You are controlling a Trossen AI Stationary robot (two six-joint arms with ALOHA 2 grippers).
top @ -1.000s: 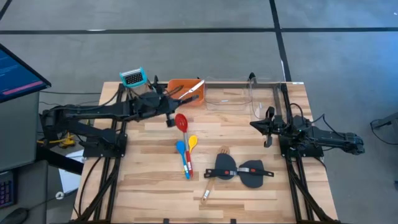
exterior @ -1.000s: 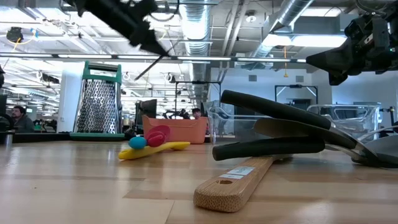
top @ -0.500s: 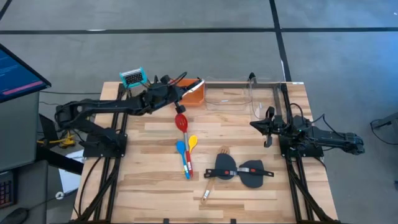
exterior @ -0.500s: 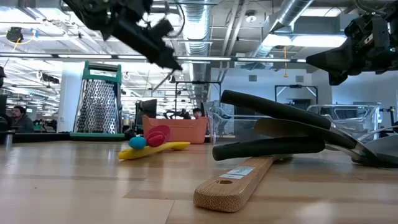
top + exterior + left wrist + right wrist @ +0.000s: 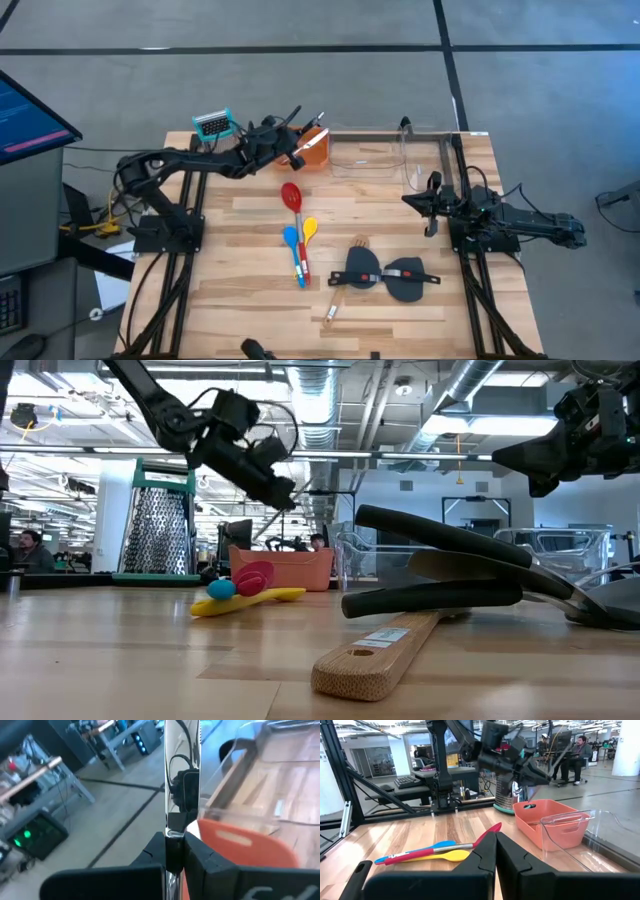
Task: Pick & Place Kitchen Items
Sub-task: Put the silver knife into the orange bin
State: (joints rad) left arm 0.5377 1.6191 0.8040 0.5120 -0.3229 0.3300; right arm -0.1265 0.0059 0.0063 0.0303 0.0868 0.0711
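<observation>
Nearest the desk's (image 5: 260,320) front edge, at 6 o'clock, lie the black spatulas (image 5: 385,275) and wooden spatula (image 5: 345,285); the red, blue and yellow spoons (image 5: 297,235) lie at centre. The right gripper (image 5: 430,203) waits at 3 o'clock, jaws closed on nothing. At 11 o'clock the left gripper (image 5: 290,145) clamps the silver knife (image 5: 180,780) above the orange tray (image 5: 312,150). Risk: released off-centre, the long knife may strike the tray rim and tip out.

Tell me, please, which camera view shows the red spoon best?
The high view: the red spoon lies fully visible beside the blue and yellow spoons. The low view catches only its bowl end-on, the right wrist view shows it obliquely, and the left wrist view misses it.
</observation>
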